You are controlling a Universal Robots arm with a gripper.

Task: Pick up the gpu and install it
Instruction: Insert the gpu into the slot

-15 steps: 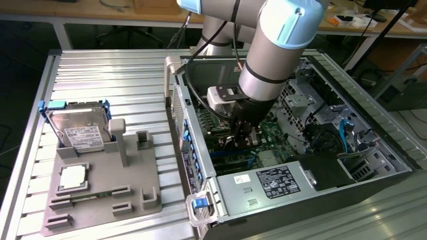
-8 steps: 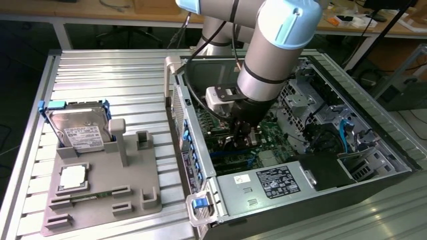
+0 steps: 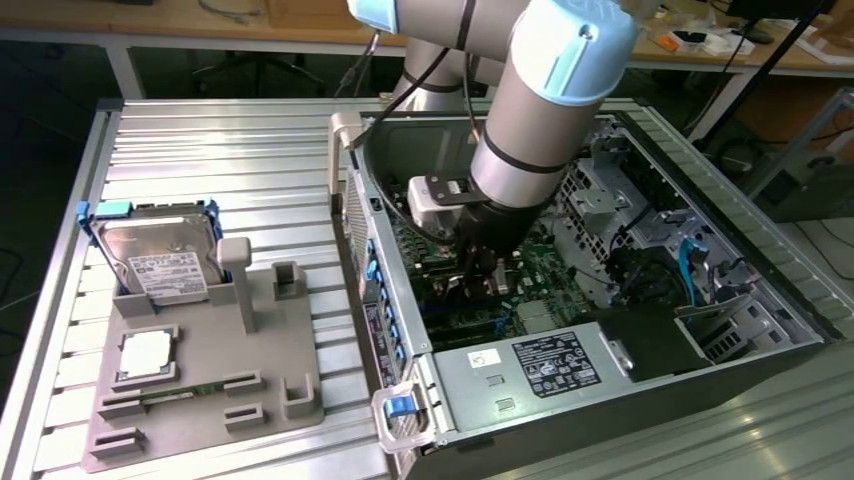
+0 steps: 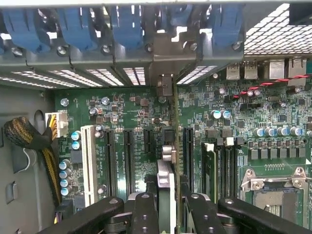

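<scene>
Wrist view: claw (image 4: 167, 207) grips the gpu (image 4: 166, 183) edge-on over the motherboard (image 4: 146, 122); installing now, needs slot alignment.

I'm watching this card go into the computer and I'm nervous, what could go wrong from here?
The gripper holds the card edge-on above the motherboard. If it sits slightly off its slot, pushing down could stress the board. Its metal end bracket also has to line up with the case's rear opening, or it may catch. The other slots stand close by, so it could go in the wrong one.
</scene>
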